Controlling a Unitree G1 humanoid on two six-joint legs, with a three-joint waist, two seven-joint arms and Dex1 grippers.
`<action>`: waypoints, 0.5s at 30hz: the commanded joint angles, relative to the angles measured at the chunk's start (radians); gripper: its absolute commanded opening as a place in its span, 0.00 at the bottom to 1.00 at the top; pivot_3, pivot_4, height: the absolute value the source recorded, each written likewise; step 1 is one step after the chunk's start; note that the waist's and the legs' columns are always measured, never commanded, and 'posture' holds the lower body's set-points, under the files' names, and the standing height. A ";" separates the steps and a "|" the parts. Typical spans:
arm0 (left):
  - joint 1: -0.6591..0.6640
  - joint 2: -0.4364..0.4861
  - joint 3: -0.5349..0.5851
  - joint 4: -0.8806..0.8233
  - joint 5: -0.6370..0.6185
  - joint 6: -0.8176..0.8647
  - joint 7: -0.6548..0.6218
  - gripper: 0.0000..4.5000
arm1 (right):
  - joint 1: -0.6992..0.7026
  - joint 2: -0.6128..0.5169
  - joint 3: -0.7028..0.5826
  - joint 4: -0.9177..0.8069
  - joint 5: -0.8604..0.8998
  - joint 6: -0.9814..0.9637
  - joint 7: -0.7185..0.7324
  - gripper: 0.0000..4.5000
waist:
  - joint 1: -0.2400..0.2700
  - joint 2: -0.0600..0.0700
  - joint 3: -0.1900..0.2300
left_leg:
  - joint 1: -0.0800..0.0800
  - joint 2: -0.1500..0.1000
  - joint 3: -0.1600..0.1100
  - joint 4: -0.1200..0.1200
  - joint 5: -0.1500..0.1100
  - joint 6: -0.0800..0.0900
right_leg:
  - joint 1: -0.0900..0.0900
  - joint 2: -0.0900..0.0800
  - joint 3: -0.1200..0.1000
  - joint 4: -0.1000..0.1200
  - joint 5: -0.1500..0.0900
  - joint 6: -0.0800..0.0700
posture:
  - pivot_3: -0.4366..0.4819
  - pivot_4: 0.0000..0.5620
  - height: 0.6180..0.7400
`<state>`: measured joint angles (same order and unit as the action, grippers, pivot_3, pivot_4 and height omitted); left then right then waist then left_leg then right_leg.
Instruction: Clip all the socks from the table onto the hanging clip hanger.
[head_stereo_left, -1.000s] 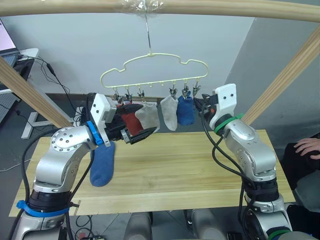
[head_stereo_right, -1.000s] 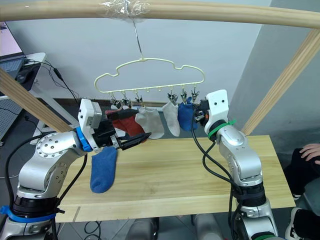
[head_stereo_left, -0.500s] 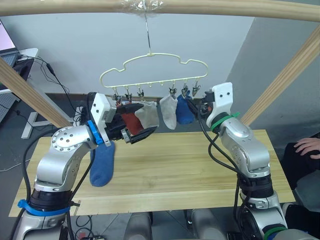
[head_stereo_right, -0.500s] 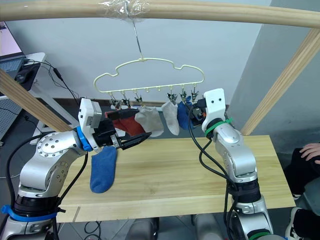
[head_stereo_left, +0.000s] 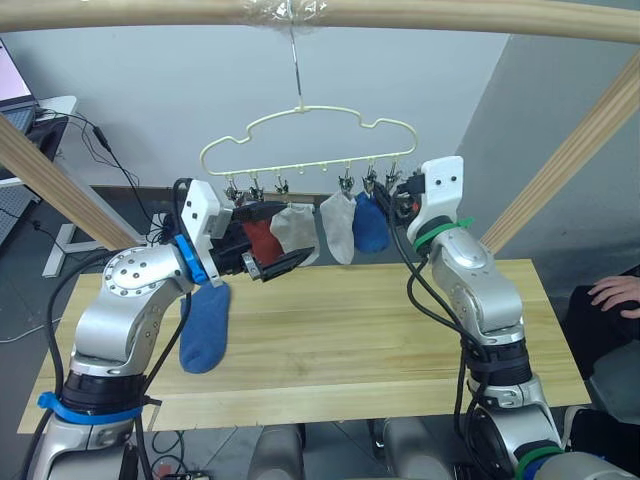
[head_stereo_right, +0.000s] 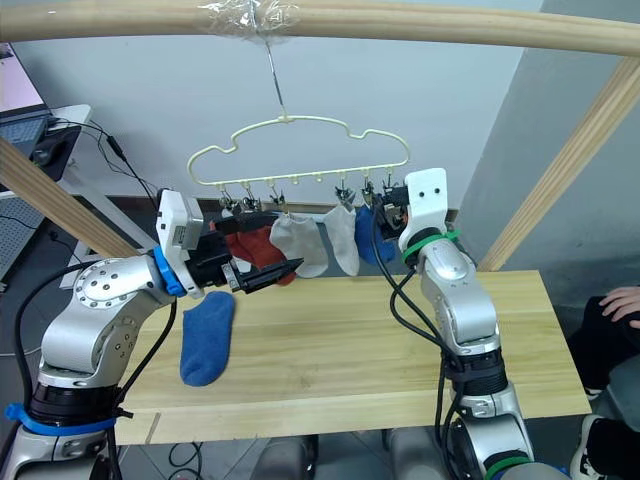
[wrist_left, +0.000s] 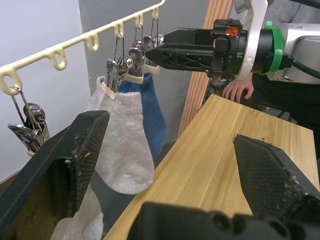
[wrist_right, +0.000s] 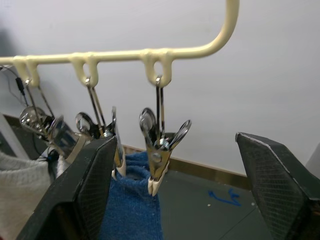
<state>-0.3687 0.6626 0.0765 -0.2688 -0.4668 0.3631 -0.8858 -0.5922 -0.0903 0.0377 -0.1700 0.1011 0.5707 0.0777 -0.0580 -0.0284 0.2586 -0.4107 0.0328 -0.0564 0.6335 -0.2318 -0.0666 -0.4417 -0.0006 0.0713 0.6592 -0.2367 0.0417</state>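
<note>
While both grippers gape, a blue sock (head_stereo_left: 205, 327) lies tabled.

A cream-white clip hanger (head_stereo_left: 310, 135) hangs by its hook from a wooden pole (head_stereo_left: 320, 14). Clipped along its row are a rust red sock (head_stereo_left: 262, 238), 2 light grey socks (head_stereo_left: 296, 229) (head_stereo_left: 338, 226) and a blue sock (head_stereo_left: 370, 222). The left gripper (head_stereo_left: 283, 264) is raised in front of the red and grey socks. The right gripper (head_stereo_left: 392, 196) reaches up beside the hung blue sock. A second blue sock (head_stereo_left: 205, 326) lies on the wooden surface (head_stereo_left: 340, 340), toward its left side. A person's hand (head_stereo_left: 615, 293) rests at the right edge.
</note>
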 joint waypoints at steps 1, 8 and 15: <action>-0.021 -0.002 0.007 -0.017 -0.004 -0.018 -0.004 1.00 | -0.021 0.007 -0.010 -0.019 -0.005 -0.022 -0.008 0.88 | 0.000 0.000 0.000 | 0.000 0.000 0.000 0.000 0.000 0.000 | 0.000 0.000 0.000 0.000 0.000 0.000 | 0.45 0.46 0.96; -0.040 -0.011 0.013 -0.014 -0.020 0.000 0.006 1.00 | -0.016 0.014 -0.006 -0.013 -0.018 -0.018 -0.019 0.88 | 0.000 0.000 0.000 | 0.000 0.000 0.000 0.000 0.000 0.000 | 0.000 0.000 0.000 0.000 0.000 0.000 | 0.45 0.46 0.96; -0.058 -0.009 0.012 -0.011 -0.020 0.006 -0.004 1.00 | -0.045 0.081 -0.036 0.017 -0.013 -0.001 -0.095 0.88 | 0.000 0.000 0.000 | 0.000 0.000 0.000 0.000 0.000 0.000 | 0.000 0.000 0.000 0.000 0.000 0.000 | 0.45 0.46 0.96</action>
<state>-0.4070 0.6517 0.0763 -0.2659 -0.4715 0.3709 -0.8857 -0.6115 -0.0200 0.0186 -0.1332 0.0918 0.5775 0.0047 -0.0582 -0.0283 0.2586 -0.4107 0.0328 -0.0566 0.6335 -0.2318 -0.0666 -0.4418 -0.0006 0.0712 0.6596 -0.2366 0.0416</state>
